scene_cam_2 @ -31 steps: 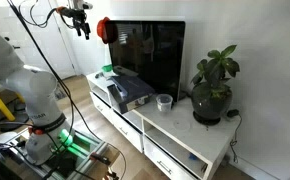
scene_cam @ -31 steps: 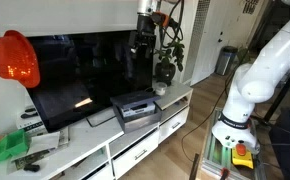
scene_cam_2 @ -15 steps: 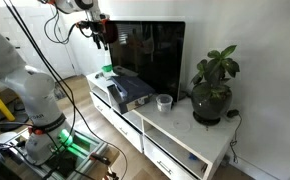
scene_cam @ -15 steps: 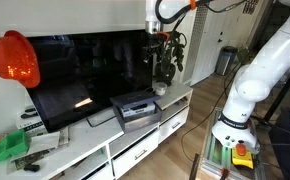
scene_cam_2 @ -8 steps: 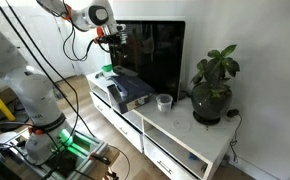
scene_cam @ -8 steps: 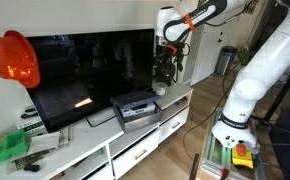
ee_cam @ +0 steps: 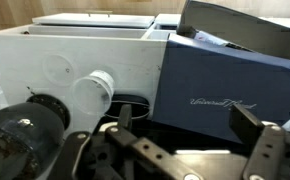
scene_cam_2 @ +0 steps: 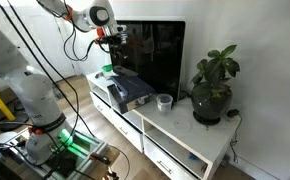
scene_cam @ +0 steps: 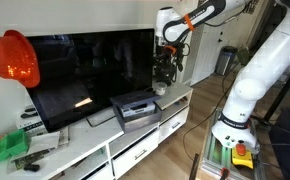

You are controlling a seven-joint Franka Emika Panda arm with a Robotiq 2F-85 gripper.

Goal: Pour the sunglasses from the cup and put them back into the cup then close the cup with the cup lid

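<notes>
A small clear cup point(scene_cam_2: 165, 101) stands on the white TV stand point(scene_cam_2: 185, 135), between a dark box and a potted plant. It shows in an exterior view point(scene_cam: 160, 90) as a small pale shape, and in the wrist view point(ee_cam: 93, 92) as a whitish cylinder. My gripper point(scene_cam: 164, 66) hangs in the air in front of the TV, above the stand and apart from the cup; it also shows in an exterior view point(scene_cam_2: 113, 36). In the wrist view my gripper point(ee_cam: 190, 128) is open and empty. I cannot make out the sunglasses or a cup lid.
A large black TV point(scene_cam_2: 150, 55) stands on the stand. A dark blue box point(ee_cam: 225, 80) on a grey device point(scene_cam: 137, 108) lies beside the cup. A potted plant point(scene_cam_2: 213, 85) is at the stand's end. An orange helmet point(scene_cam: 13, 58) and green items point(scene_cam: 10, 148) sit further along.
The arm has come down from high up and moved along the TV toward the cup end of the stand. In the last half second it has barely moved.
</notes>
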